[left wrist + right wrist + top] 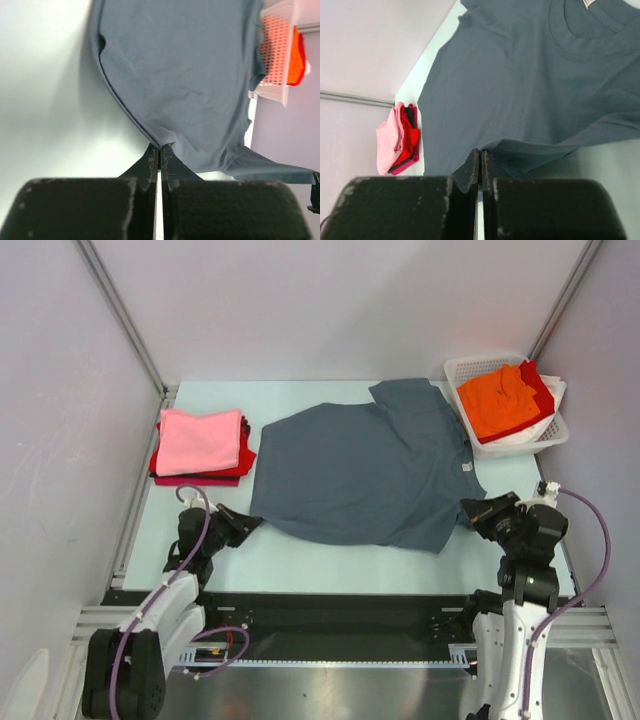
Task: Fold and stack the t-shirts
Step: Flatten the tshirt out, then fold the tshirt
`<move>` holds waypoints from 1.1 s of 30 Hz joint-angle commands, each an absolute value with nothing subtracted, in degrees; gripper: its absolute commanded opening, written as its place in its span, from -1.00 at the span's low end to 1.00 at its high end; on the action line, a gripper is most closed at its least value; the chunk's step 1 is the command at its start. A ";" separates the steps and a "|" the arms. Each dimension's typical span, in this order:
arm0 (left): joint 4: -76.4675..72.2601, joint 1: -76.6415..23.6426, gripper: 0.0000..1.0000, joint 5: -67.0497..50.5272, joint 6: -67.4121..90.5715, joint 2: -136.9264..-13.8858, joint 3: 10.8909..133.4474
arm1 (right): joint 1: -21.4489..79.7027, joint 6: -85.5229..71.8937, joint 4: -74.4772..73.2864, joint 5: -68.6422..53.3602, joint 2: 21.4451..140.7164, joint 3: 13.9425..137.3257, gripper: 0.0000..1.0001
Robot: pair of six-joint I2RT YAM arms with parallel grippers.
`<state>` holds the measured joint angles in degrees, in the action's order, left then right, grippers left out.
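Folding hasn't begun: our left pincer and right pincer pinch the spread grey t-shirt. Folded stack left; basket holds more.

Grey t-shirt cropped (right wrist view).

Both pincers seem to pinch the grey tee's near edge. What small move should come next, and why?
Probably raise both a little and carry that edge toward the far side. The left pincer and right pincer are each shut on the near edge of the grey tee, which lies spread flat, so folding it in half looks like the first step.
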<state>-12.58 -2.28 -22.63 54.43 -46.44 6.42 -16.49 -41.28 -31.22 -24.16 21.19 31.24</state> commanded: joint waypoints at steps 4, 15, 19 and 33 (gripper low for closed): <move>-18.02 -1.85 -0.99 -21.89 55.72 -53.52 10.72 | -15.21 -39.64 -17.06 -23.47 34.61 35.15 -1.00; -19.68 -1.76 -0.99 -21.18 57.92 -60.72 18.10 | -11.34 -40.43 -6.08 -17.23 56.13 44.11 -1.00; -21.88 -1.76 -0.99 -21.80 59.24 -66.51 20.30 | -10.81 -40.60 -4.92 -16.53 62.56 48.51 -1.00; -28.20 -1.41 -0.99 -20.66 64.60 -77.34 25.31 | -7.82 -38.24 -4.48 -13.80 79.88 61.69 -1.00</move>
